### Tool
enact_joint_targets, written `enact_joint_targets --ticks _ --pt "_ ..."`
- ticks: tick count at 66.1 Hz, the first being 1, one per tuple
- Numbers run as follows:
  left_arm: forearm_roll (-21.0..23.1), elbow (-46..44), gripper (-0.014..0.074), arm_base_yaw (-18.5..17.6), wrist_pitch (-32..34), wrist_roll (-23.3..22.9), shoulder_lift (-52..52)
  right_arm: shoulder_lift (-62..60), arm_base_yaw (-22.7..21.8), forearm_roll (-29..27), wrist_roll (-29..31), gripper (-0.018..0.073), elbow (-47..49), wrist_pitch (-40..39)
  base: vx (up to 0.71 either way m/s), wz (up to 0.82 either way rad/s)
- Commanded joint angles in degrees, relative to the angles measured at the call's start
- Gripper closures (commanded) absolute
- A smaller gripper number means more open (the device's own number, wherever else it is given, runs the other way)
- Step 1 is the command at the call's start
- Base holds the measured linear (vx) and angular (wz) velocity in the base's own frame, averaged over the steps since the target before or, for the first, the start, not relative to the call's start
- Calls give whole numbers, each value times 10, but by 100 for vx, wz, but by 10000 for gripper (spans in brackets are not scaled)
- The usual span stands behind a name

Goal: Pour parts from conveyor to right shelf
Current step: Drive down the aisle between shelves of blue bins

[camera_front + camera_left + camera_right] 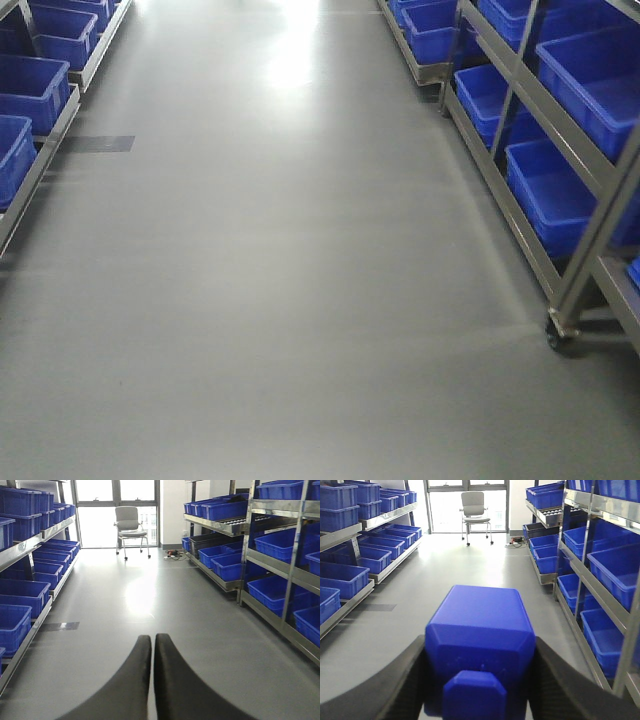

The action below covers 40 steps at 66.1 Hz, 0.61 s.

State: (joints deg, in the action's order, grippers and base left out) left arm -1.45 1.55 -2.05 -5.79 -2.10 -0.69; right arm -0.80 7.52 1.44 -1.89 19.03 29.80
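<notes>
Clamped in the right gripper [480, 680], the blue part [480, 625] sits level, likely for carrying to the right shelf [585, 540]; the left gripper [152, 652] is closed, empty.

The front camera is looking down at the floor [300, 300] between the shelves [585, 255]. The wrist cameras are sitting right behind the left claw [152, 642] and right claw [480, 647], both facing the far chair [131, 525].

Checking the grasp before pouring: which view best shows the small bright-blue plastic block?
The right wrist view: the bright-blue plastic block fills the foreground, clamped in the right gripper. The front-facing and left wrist views show none of it.
</notes>
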Motion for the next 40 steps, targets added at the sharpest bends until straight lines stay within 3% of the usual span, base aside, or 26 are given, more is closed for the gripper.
enact_joint_targets --ticks 1,40 --pt "4 -11 603 1 45 -4 -7 5 -3 4 3 564 15 -44 64 7" --pt "4 -11 603 1 45 -4 -7 5 -3 4 3 564 15 -45 70 9"
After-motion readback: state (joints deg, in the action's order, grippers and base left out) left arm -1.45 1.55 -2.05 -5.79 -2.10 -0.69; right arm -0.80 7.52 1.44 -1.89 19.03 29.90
